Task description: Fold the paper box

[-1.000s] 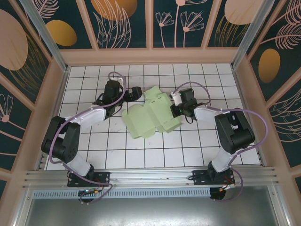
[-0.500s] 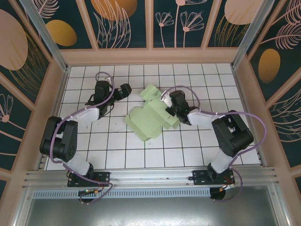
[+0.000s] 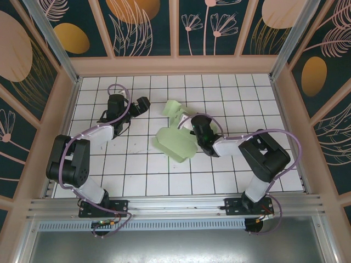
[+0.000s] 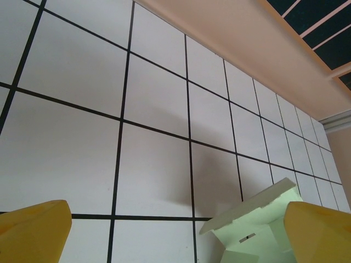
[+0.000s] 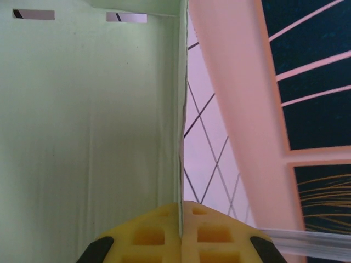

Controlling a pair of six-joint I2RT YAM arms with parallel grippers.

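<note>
Since a second ago the right claw has swung left, dragging the paper box into a tighter, half-raised heap in the middle of the tiled surface. Its yellow fingers are pinched onto one upright panel edge. The left claw hangs wide apart and empty, and the box lies to its right, near but not touching, so the right arm is nearer. No writing can be read on the card.

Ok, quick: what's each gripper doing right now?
Left gripper: open, holding nothing.
Right gripper: closed on an edge of the paper box.
</note>
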